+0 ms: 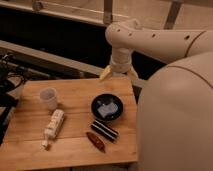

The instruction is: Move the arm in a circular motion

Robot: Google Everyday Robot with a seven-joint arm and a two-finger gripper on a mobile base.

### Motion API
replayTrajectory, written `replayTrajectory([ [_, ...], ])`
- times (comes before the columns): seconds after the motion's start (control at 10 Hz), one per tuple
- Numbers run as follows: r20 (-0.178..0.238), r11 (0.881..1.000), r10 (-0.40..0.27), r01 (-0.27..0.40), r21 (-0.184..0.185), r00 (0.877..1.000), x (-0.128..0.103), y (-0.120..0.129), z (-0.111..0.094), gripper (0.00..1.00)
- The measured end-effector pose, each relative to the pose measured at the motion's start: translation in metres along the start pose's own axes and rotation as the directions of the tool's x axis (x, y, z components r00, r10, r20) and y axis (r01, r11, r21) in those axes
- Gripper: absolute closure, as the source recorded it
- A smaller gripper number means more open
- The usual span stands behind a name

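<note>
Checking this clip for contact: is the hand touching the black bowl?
Apart. The camera view shows the hand at the table's far edge, with bare wood between it and the black bowl nearer the camera.

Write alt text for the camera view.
A thick cream-white arm reaches in from the right, its tan-tipped hand hanging at the far edge of a wooden table holding a white cup and a black bowl.

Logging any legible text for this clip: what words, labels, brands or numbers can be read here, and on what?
None can be read.
White bottle lying on the wooden table: no legible label.
Dark striped packet: stripes only.
Arm and gripper at the table's far edge: no markings legible.
</note>
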Motion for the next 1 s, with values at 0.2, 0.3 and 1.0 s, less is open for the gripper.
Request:
replayTrajectory([
  [0.2,-0.002,1.000,-0.026,0.026,-0.002,1.000,0.010,0.030,0.001,0.00],
  [0.3,-0.005,0.999,-0.051,0.051,0.002,0.999,0.013,0.034,0.002,0.00],
  [1.0,-0.013,0.995,-0.100,0.100,0.011,0.995,0.024,0.070,0.003,0.00],
])
